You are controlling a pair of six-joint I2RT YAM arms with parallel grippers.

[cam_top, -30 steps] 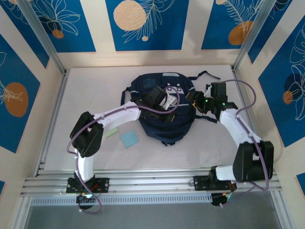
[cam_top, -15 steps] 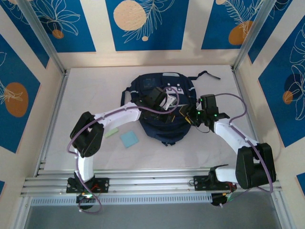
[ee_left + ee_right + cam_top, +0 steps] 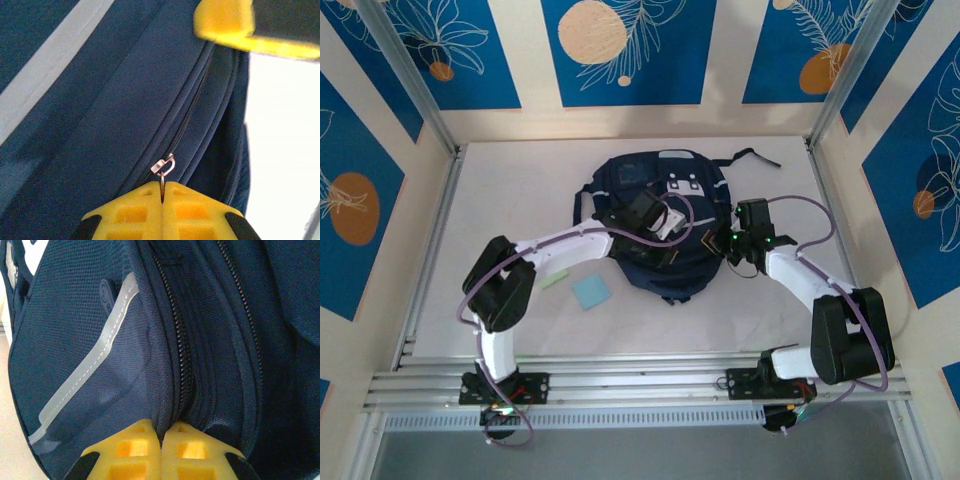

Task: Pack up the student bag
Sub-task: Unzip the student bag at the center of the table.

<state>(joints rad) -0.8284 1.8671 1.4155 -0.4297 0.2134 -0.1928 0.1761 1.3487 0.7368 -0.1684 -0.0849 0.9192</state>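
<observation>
The student bag [image 3: 665, 225] lies flat in the middle of the white tabletop [image 3: 520, 190], a little toward the far wall. Its light grey patch [image 3: 677, 156] is at the far end, and a black strap [image 3: 752, 156] trails off toward the far right corner. Both arms reach in over it from the near edge.

The left tool [image 3: 162, 189] sits over the near half of the bag, roughly at its centre. Its yellow fingers [image 3: 135, 212] are pressed tight together with no gap, and the thin metal ring of the zip pull [image 3: 164, 166] is caught between their tips. The zip line runs up and away from that pull along a dark navy seam, with a pale stripe [image 3: 47, 70] crossing the fabric to the left.

The right tool [image 3: 161, 434] has come in at the bag's right flank, close beside the left one. Its jaws are closed as well, pinching a ridge of navy fabric just next to a row of zip teeth [image 3: 182, 360]. A reflective grey stripe [image 3: 87, 370] slants across the side panel to the left of the pinch. From overhead this tool [image 3: 712, 243] touches the bag's right edge.

On the tabletop just left of the bag's near end lie a light blue square [image 3: 591, 291] and a small pale green piece [image 3: 554, 279], both apart from the bag and the tools.
</observation>
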